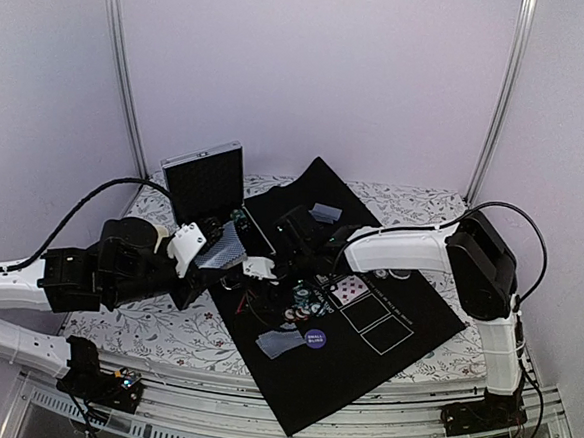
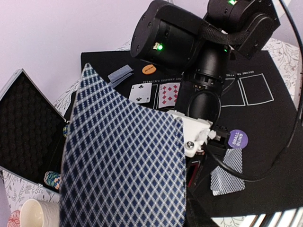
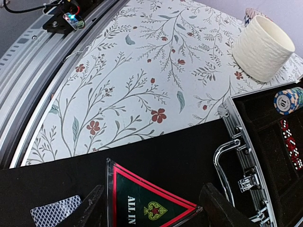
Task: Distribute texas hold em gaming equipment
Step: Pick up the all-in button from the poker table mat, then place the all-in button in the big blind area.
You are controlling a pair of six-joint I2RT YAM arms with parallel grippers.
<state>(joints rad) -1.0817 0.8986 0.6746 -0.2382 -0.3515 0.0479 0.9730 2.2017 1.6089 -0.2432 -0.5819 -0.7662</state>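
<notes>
Left wrist view: left tool (image 1: 205, 254) pinches playing card (image 2: 123, 156); right tool (image 3: 152, 208) straddles triangle (image 3: 137, 190), grip unclear, beside case (image 3: 232, 137).

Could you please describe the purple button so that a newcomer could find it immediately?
Find the black mat lying on the flowered tablecloth and look toward its near corner. Just right of some face-down cards lies the purple button. It is the only round purple piece, printed SMALL BLIND in white.
</notes>
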